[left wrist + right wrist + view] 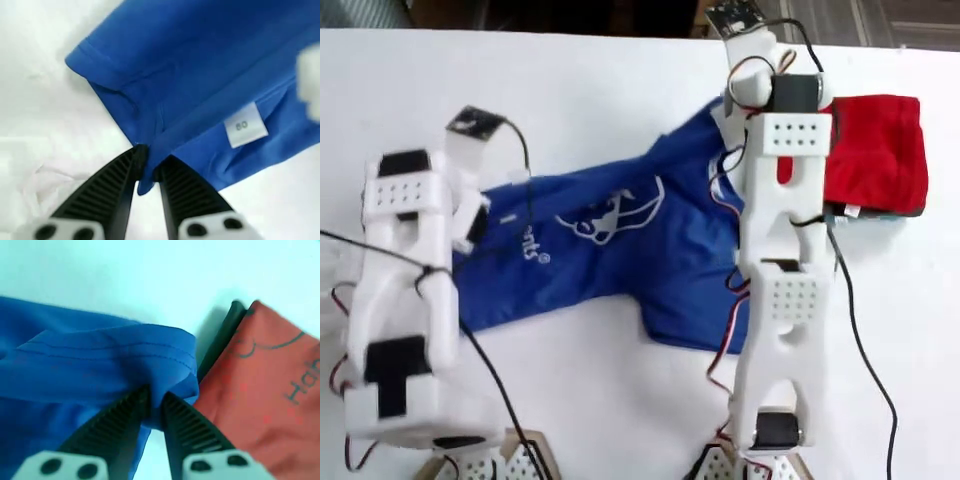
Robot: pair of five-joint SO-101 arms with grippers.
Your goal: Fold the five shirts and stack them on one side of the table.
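Observation:
A blue shirt [610, 250] with a white print lies spread across the middle of the white table [570, 80]. My left gripper [148, 159] is shut on the blue shirt's edge [150, 135] near a white size tag [244, 126]; in the high view this arm [410, 250] stands at the shirt's left end. My right gripper [156, 399] is shut on a folded hem of the blue shirt [125, 360], right beside the red shirt [260, 385]. That arm [780, 200] covers the shirt's right end. A folded red shirt [875, 150] tops a small stack at the right.
Under the red shirt a dark folded garment [222, 337] and a teal edge [880, 218] show. Cables [860, 330] trail from both arms over the table. Bare white table lies at the back left and front middle.

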